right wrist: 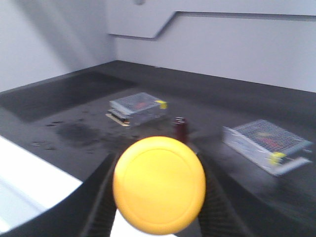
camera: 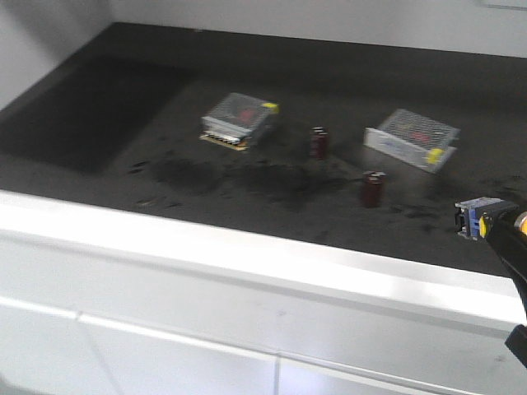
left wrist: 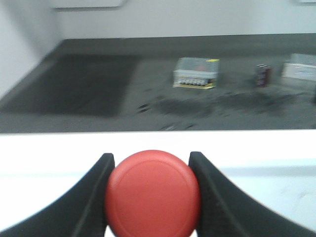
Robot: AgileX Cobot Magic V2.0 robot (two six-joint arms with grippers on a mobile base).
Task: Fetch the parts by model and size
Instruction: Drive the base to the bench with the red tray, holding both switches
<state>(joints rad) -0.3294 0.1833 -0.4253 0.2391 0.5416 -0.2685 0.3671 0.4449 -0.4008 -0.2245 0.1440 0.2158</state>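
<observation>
In the left wrist view a red-capped push-button switch (left wrist: 152, 193) fills the space between the black fingers of my left gripper (left wrist: 151, 159), which is shut on it above the white front ledge. Its base is hidden behind the cap. My right gripper (right wrist: 158, 163) is shut on the yellow-capped switch (right wrist: 159, 183), held over the front of the dark tabletop. In the front view that switch's bluish base (camera: 480, 216) shows at the right edge, in the black right gripper (camera: 504, 226). The left gripper is out of the front view.
Two perforated silver boxes (camera: 239, 119) (camera: 412, 138) lie on the dark tabletop (camera: 123, 123). Two dark red capacitors (camera: 319, 142) (camera: 373, 188) stand between them. A white ledge (camera: 247, 247) runs along the front. Walls close off the back and left.
</observation>
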